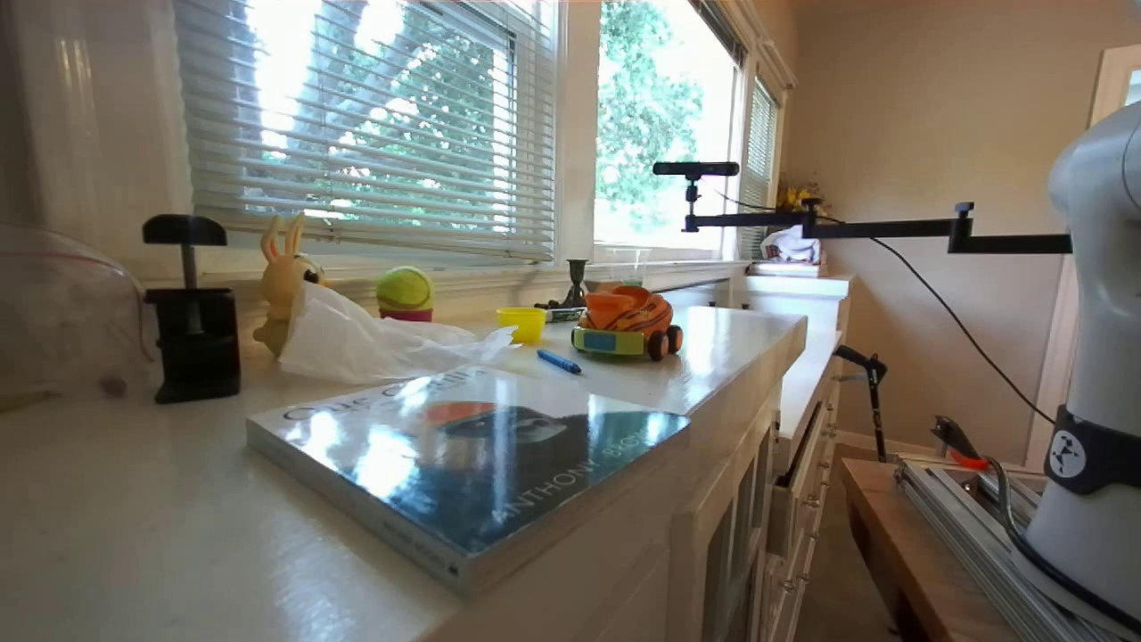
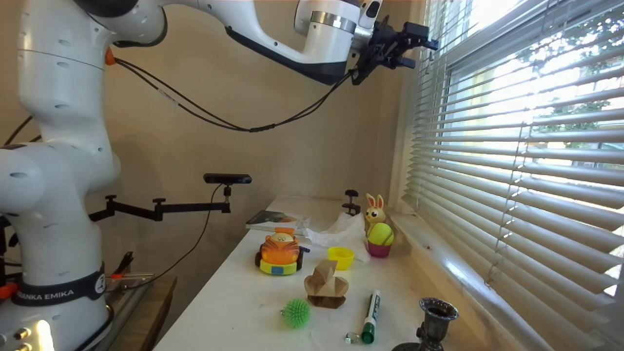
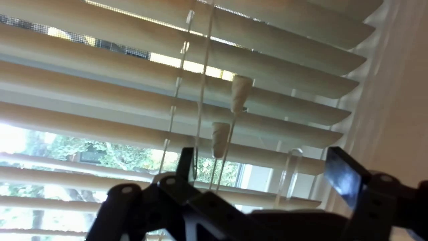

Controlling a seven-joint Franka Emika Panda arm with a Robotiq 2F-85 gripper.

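The gripper (image 3: 265, 169) is up high, and its two fingers (image 3: 342, 177) are spread wide, with nothing pinched that I can see. The blind (image 3: 133, 97) is the closest thing and lies right ahead of the fingertips. Its slats run side to side, sloping down to the right in the wrist view. A clear rod (image 3: 288, 177) shows in front of the slats. In that view it sits in the gap between the fingers, nearer the one on the right. Its long way goes up and down, leaning a bit, so it cuts across the gap. How far past the fingertips it is, I can't tell. Thin cords (image 3: 202, 87) hang to the left of the rod; one goes by the finger on the left, touching or not, I can't say. Two small knobs (image 3: 240, 93) are between the rod and that cord. The counter (image 2: 219, 317) and a toy car (image 2: 280, 253) are well below.
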